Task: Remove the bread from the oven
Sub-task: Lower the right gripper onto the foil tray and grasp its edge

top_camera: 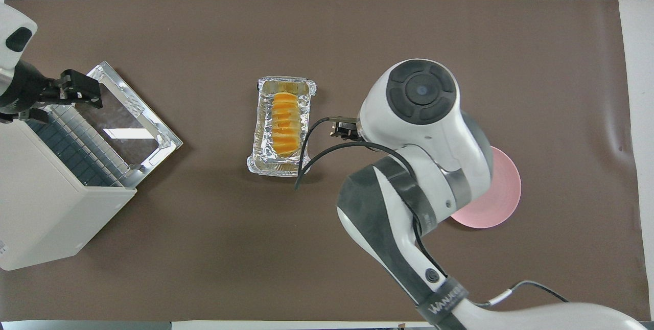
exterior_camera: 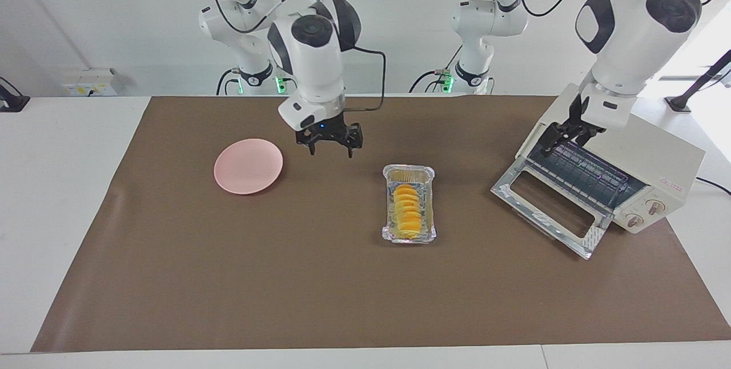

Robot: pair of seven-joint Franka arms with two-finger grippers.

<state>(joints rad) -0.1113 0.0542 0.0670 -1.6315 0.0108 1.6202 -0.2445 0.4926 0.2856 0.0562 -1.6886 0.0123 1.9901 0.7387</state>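
The bread [exterior_camera: 407,212] is a yellow-orange ridged loaf lying in a silver foil tray [exterior_camera: 389,233] on the brown mat at mid-table; the bread [top_camera: 285,125] and tray [top_camera: 261,162] also show in the overhead view. The cream-white oven [exterior_camera: 662,155] stands at the left arm's end with its glass door [exterior_camera: 542,212] dropped open, and it also shows in the overhead view [top_camera: 46,217]. My left gripper [exterior_camera: 564,140] is open and empty over the oven's open mouth [top_camera: 76,90]. My right gripper [exterior_camera: 331,149] is open and empty over the mat, between the plate and the tray; its own arm partly hides it in the overhead view.
A pink plate [exterior_camera: 248,166] lies on the mat toward the right arm's end, partly covered by the right arm in the overhead view [top_camera: 498,202]. The wire rack [exterior_camera: 577,172] shows inside the oven. The brown mat [exterior_camera: 285,277] covers most of the white table.
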